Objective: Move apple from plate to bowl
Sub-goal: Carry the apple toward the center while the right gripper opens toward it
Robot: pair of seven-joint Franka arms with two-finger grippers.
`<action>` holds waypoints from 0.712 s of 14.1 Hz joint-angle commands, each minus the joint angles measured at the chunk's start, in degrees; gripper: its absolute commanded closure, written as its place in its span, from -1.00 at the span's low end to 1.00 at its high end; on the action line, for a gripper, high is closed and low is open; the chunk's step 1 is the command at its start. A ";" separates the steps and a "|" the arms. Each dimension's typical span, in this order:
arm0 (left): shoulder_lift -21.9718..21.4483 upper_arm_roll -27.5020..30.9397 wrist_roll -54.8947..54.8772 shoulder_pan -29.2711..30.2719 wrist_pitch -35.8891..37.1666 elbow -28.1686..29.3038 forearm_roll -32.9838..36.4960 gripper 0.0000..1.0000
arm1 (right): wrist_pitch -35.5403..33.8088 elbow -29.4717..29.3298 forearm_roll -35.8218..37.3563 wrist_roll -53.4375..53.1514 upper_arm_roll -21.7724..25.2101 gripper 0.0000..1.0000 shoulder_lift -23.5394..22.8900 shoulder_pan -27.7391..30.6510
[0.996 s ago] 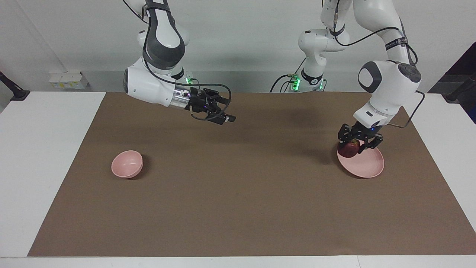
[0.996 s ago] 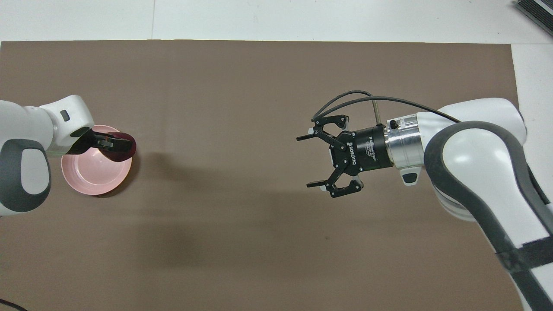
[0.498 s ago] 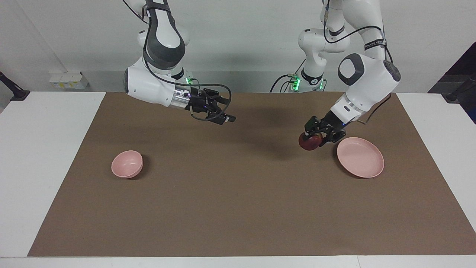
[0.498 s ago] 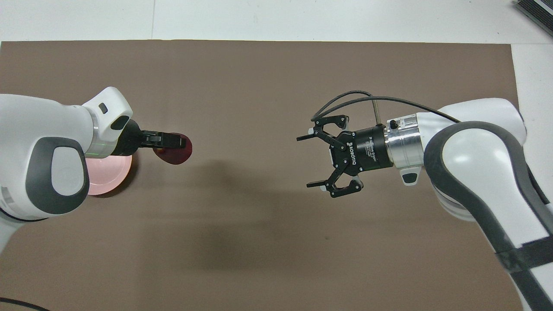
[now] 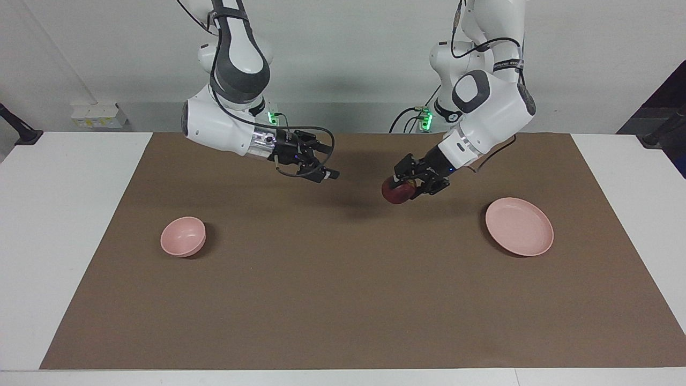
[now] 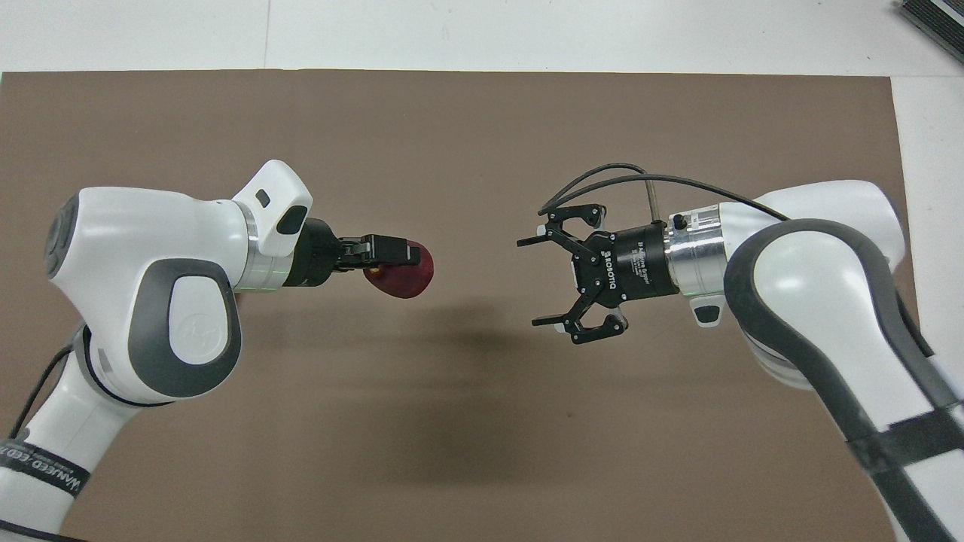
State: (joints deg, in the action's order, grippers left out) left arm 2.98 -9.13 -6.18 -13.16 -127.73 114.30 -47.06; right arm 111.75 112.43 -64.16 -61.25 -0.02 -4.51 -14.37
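My left gripper (image 5: 403,186) is shut on the dark red apple (image 5: 395,194) and holds it in the air over the middle of the mat, also in the overhead view (image 6: 403,260) with the apple (image 6: 407,277). The pale pink plate (image 5: 519,226) lies bare at the left arm's end. The small pink bowl (image 5: 182,246) stands at the right arm's end. My right gripper (image 5: 328,175) hangs open in the air, facing the apple across a gap, also in the overhead view (image 6: 529,282). Both arms hide the plate and the bowl in the overhead view.
A brown mat (image 5: 343,300) covers most of the white table (image 5: 64,241). Nothing else lies on the mat between the bowl and the plate.
My left gripper has lifted the apple off the plate and carried it toward the middle of the table, toward the right gripper. The right gripper has barely moved and stays open.
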 commanded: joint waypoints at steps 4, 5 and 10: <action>-0.52 -4.04 0.64 -0.20 -3.57 -0.22 -9.54 1.00 | 5.76 2.61 -1.67 0.52 0.02 -1.00 0.20 -1.80; -0.69 -5.10 0.82 -0.20 -4.45 -0.14 -9.98 1.00 | 5.50 3.23 -2.89 3.74 -0.07 -1.00 -0.76 -1.28; -0.87 -5.90 2.13 -0.20 -4.55 -0.13 -10.95 1.00 | 4.89 4.20 -11.25 12.65 -0.07 -1.00 -3.67 -1.27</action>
State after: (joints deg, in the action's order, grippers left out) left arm 2.91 -15.17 -4.88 -13.16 -131.78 114.26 -57.00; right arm 116.08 116.16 -73.11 -50.72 0.06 -8.34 -15.86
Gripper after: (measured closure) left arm 0.247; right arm 0.000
